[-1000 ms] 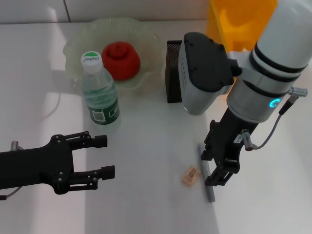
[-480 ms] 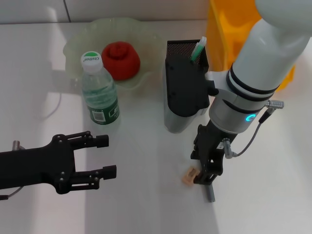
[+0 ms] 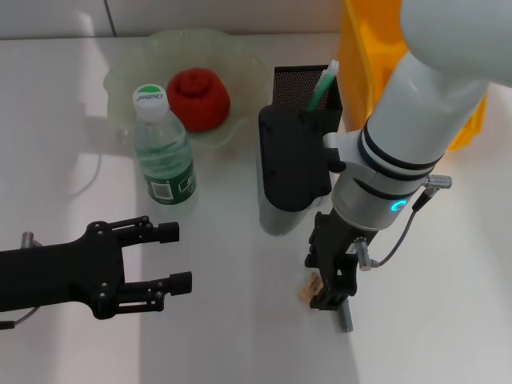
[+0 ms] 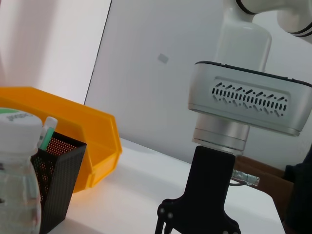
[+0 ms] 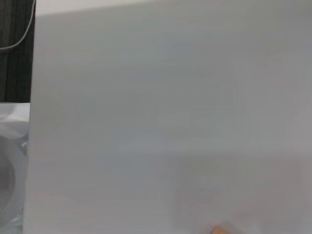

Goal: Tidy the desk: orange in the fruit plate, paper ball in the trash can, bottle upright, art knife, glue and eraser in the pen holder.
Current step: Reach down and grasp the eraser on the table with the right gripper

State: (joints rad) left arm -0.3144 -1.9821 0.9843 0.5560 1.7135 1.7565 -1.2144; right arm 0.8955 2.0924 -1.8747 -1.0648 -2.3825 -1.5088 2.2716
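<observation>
The right gripper (image 3: pixel 326 290) now sits lower and closer to the eraser (image 3: pixel 311 286), partly covering it, where a second ago it hung beside it.

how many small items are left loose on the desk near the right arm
2 visible. The eraser lies just left of the right gripper; the grey art knife pokes out beneath its fingers. The arm may hide others.

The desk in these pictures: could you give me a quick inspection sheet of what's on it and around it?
Surface: white desk.
Job's things: orange in fruit plate; bottle upright; eraser and grey art knife lying on desk; white-capped green stick in pen holder; trash can behind.
Clutter: plastic-wrapped item and cable beyond desk edge.
Grippers: left gripper open, idle; right gripper low over eraser.
Cables: grey lead on right arm.
Surroundings: pale wall.
</observation>
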